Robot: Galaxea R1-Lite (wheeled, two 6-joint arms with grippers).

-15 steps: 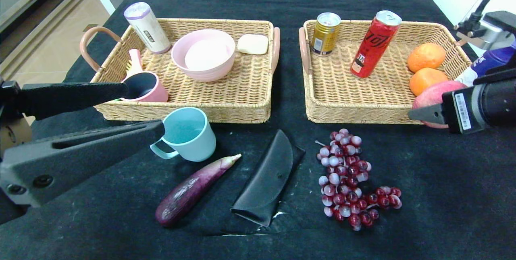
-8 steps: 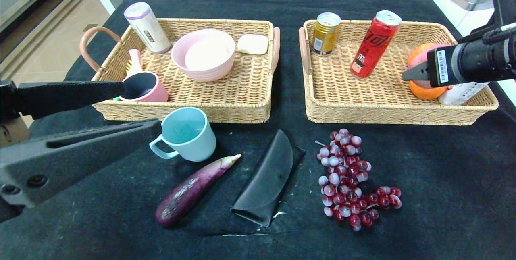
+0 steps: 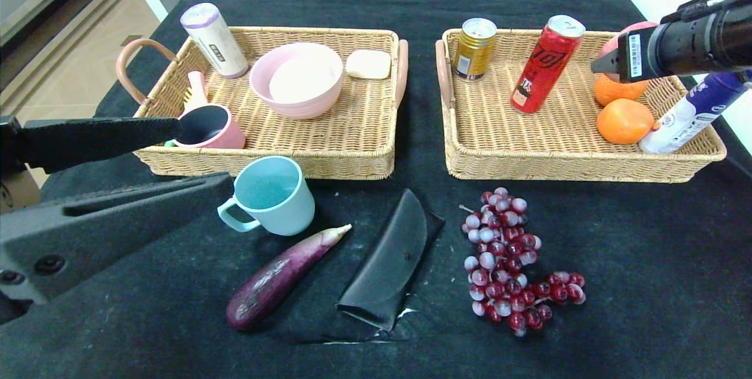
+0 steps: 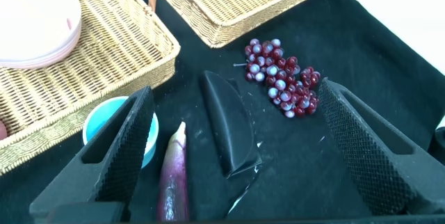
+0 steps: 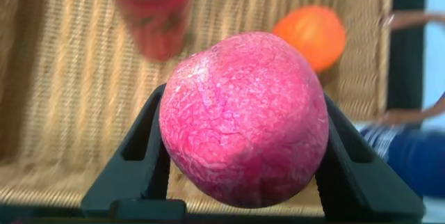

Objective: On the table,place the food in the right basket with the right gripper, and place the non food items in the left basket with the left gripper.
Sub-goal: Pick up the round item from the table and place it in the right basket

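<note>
Peach (image 5: pixel 243 116), pink-red, rough-skinned, clamped in right gripper (image 5: pixel 240 154) above right basket (image 3: pixel 564 132) far corner. Left gripper (image 4: pixel 236 147) fingers spread wide, hovering over eggplant (image 4: pixel 174 175).

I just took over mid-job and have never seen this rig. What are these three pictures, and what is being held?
A two-armed robot sorts items into baskets. The head view looks down on the table; the other two come from wrist cameras. The right gripper holds a red fruit above the right basket. The left gripper, open and empty, hovers over the blue cup, eggplant, black case and grapes, all on the black cloth.
</note>
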